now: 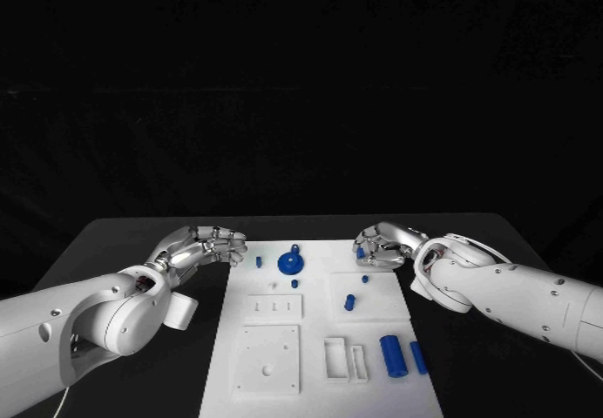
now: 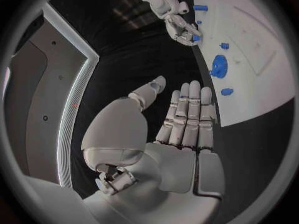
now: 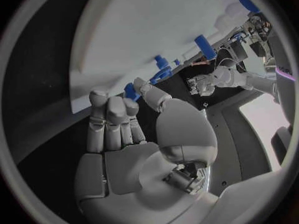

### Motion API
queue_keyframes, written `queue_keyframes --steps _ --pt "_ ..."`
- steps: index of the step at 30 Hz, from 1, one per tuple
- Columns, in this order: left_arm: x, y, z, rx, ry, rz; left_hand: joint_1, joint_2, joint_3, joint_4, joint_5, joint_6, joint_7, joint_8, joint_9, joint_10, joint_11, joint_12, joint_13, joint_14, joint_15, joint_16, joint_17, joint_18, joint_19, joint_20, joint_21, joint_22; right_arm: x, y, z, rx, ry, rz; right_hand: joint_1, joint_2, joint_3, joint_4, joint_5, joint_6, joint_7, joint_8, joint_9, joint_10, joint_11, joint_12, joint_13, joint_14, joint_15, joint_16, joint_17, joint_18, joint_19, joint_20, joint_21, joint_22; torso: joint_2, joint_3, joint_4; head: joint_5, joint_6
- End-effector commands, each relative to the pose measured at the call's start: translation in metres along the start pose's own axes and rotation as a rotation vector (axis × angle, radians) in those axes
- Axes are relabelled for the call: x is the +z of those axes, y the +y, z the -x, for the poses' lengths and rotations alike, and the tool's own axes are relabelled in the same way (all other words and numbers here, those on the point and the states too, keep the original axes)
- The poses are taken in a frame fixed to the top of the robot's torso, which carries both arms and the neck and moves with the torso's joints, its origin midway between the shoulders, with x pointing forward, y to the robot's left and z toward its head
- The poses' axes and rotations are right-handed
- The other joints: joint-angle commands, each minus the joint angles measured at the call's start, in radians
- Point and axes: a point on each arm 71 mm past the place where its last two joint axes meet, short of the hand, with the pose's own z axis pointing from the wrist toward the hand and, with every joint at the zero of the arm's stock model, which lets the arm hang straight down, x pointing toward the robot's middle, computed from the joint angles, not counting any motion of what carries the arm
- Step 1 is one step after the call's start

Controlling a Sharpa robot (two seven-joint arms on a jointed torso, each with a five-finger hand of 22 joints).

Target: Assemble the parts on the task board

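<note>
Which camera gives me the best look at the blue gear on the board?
The left wrist view: the blue gear shows small, at a slant but unblocked. The head view shows it smaller, between the two hands. In the right wrist view I cannot pick it out.

My head camera looks down from above on the table (image 1: pixel 113 239), with the task board (image 1: pixel 321 322) centred and both arms entering from the sides. Each wrist fisheye sits close behind its own robot hand, the left robot hand (image 2: pixel 184 122) and the right robot hand (image 3: pixel 118 122). Both face the board's far end, and each catches the opposite hand.
</note>
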Motion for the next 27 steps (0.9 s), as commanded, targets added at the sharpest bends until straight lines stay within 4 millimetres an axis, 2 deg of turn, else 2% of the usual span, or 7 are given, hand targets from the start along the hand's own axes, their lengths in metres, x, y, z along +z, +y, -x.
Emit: queue_keyframes --steps 1,5,7,10,15,17,27 --pt "0.002 0.002 -0.009 0.012 0.05 0.048 -0.019 -0.001 -0.008 0.006 -0.005 0.024 -0.008 0.008 0.002 0.038 -0.016 0.016 0.007 0.04 -0.018 0.022 0.01 0.019 0.035 -0.013 0.019 0.021 0.003 0.015 0.008 -0.133 -0.026 -0.017 0.0 -0.01 0.001 -0.004 -0.004 0.183 -0.041 0.002 0.002 -0.033 -0.041 -0.004 -0.002 0.0 -0.008 -0.004 0.001 0.054 0.002 -0.009 0.006 0.017 -0.002 -0.0007 0.0 -0.002 0.005" --pt "0.003 0.005 -0.016 0.029 0.07 0.109 -0.053 -0.005 -0.026 0.021 -0.014 0.059 -0.02 0.01 0.0 0.111 -0.049 0.044 0.021 0.12 -0.061 0.069 0.032 0.028 0.107 -0.047 0.068 0.023 0.005 0.037 0.01 -0.168 -0.02 0.018 0.0 -0.014 0.003 -0.003 -0.004 0.186 -0.042 0.002 0.005 -0.028 -0.042 -0.007 -0.004 0.002 -0.009 -0.004 0.001 0.054 0.006 -0.011 0.006 0.016 -0.007 -0.0031 -0.0011 -0.001 0.008" --pt "0.005 0.006 -0.02 0.035 0.077 0.15 -0.078 -0.009 -0.041 0.034 -0.02 0.078 -0.026 0.007 -0.004 0.172 -0.076 0.068 0.038 0.184 -0.099 0.118 0.06 0.036 0.164 -0.074 0.115 0.024 0.007 0.051 0.012 -0.181 -0.019 0.041 0.001 -0.016 0.005 -0.004 -0.004 0.187 -0.043 0.001 0.006 -0.025 -0.043 -0.009 -0.005 0.003 -0.009 -0.005 0.001 0.054 0.007 -0.012 0.006 0.015 -0.01 -0.004 -0.0013 0.001 0.01" --pt "0.011 0.0 -0.025 0.069 0.078 0.195 -0.102 -0.018 -0.056 0.05 -0.019 0.085 -0.031 0.005 -0.005 0.219 -0.093 0.093 0.052 0.224 -0.118 0.151 0.077 0.04 0.196 -0.087 0.143 0.027 0.01 0.071 0.012 -0.194 -0.016 0.075 0.001 -0.016 0.006 -0.003 -0.004 0.188 -0.043 0.001 0.007 -0.024 -0.043 -0.009 -0.006 0.004 -0.01 -0.005 0.001 0.054 0.008 -0.012 0.006 0.015 -0.022 -0.006 -0.0023 0.004 0.01" --pt "0.019 -0.006 -0.035 0.09 0.086 0.241 -0.147 -0.058 -0.072 0.089 -0.028 0.091 -0.042 -0.004 -0.01 0.261 -0.109 0.119 0.075 0.262 -0.154 0.209 0.109 0.049 0.244 -0.116 0.201 0.026 0.015 0.098 0.006 -0.205 -0.003 0.112 0.0 -0.018 0.007 -0.003 -0.004 0.189 -0.043 0.0 0.008 -0.022 -0.043 -0.01 -0.006 0.005 -0.01 -0.005 0.001 0.054 0.009 -0.013 0.006 0.015 -0.036 -0.0106 -0.0019 0.014 0.012" --pt "0.023 -0.008 -0.038 0.096 0.078 0.246 -0.152 -0.069 -0.067 0.105 -0.027 0.086 -0.041 -0.013 -0.013 0.259 -0.109 0.122 0.082 0.259 -0.161 0.226 0.12 0.049 0.245 -0.126 0.219 0.024 0.017 0.108 0.002 -0.201 0.005 0.126 0.0 -0.018 0.008 -0.003 -0.004 0.189 -0.044 0.0 0.008 -0.021 -0.043 -0.011 -0.007 0.005 -0.01 -0.005 0.0 0.054 0.009 -0.013 0.006 0.014 -0.041 -0.0122 -0.0009 0.02 0.012" --pt "0.038 -0.005 -0.054 0.177 0.072 0.297 -0.155 -0.111 -0.053 0.136 -0.027 0.073 -0.031 -0.032 -0.022 0.225 -0.098 0.11 0.091 0.239 -0.159 0.24 0.129 0.038 0.227 -0.138 0.24 0.02 0.028 0.143 -0.013 -0.18 0.025 0.187 -0.001 -0.02 0.012 -0.003 -0.004 0.19 -0.044 -0.003 0.01 -0.018 -0.044 -0.014 -0.008 0.007 -0.011 -0.006 0.0 0.054 0.011 -0.013 0.005 0.013 -0.06 -0.0154 0.0041 0.041 0.005"
